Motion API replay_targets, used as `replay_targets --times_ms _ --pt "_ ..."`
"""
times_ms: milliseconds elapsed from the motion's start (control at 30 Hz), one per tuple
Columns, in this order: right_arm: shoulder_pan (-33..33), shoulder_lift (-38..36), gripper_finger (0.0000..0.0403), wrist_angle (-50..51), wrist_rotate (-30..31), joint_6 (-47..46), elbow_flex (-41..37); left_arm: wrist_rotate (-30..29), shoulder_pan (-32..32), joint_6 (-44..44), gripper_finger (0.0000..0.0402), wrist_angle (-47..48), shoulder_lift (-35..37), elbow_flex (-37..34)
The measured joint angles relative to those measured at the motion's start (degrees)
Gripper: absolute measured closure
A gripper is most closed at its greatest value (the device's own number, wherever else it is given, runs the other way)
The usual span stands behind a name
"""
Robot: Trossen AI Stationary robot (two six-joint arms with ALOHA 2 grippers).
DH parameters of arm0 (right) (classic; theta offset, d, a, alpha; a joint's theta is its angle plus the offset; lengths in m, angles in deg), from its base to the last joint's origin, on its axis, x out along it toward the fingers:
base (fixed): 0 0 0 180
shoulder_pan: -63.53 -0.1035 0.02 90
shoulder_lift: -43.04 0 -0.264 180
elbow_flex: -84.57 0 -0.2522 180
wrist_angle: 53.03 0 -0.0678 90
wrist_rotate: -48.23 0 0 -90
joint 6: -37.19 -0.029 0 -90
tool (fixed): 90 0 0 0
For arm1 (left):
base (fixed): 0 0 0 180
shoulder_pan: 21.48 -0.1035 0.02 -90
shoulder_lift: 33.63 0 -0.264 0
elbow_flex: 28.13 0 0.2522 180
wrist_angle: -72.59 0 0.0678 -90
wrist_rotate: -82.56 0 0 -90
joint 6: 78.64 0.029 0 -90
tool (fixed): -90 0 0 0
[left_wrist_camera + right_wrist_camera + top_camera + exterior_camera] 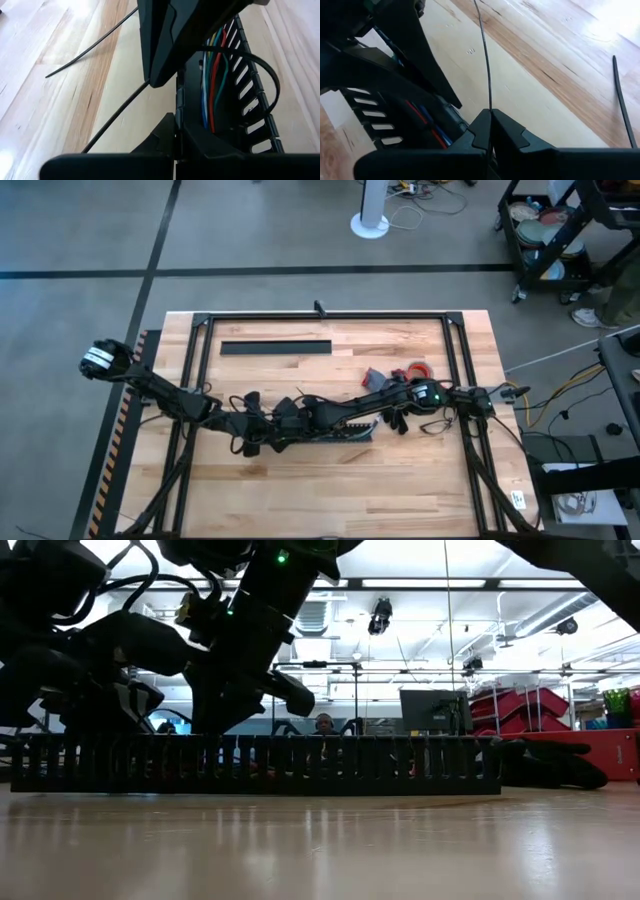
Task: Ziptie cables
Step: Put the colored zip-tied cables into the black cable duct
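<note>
both grippers meet at centre frame over the black slotted duct [345, 432], right gripper [491, 131] pinched shut on a ziptie [485, 55], left gripper [176, 142] closed, coloured cables [212, 75] inside; that thin strip could slip.

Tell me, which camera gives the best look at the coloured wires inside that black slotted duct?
The left wrist view: red, green, blue and yellow wires run plainly along the inside of the duct. The right wrist view catches only short red and blue bits. The low view shows just the duct's toothed wall; from above, the arms cover them.
</note>
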Motion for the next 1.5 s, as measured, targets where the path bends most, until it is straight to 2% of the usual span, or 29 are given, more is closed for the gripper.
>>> replay_targets --times_ms 267,433,633,833,1000,1167,1300,1500 --pt "0.0 0.0 0.0403 0.6 -0.4 0.1 0.0 0.0 0.0 1.3 0.0375 0.6 2.1 0.7" --pt "0.0 0.0 0.0403 0.6 -0.6 0.0 0.0 0.0 0.0 0.8 0.0347 4.9 5.7 0.9" --pt "0.0 0.0 0.0403 0.6 -0.7 -0.1 0.0 7.6 1.5 -0.9 0.0312 5.6 12.3 0.9" --pt "0.0 0.0 0.0403 0.8 -0.6 0.2 0.1 7.0 5.9 1.0 0.0308 2.8 14.9 0.9" --pt "0.0 0.0 0.0403 0.7 -0.6 0.3 0.1 6.8 9.5 5.9 0.0325 -0.3 13.1 0.8" --pt "0.0 0.1 0.0403 0.8 -0.6 0.5 0.1 6.8 12.7 6.4 0.0336 -3.3 11.3 0.8" --pt "0.0 0.1 0.0403 0.7 -0.5 0.9 0.1 6.8 15.5 8.4 0.0336 -10.2 7.8 0.8" --pt "0.0 0.1 0.0403 0.4 -0.5 0.9 0.1 0.3 16.3 9.4 0.0329 -15.6 -2.3 0.8"
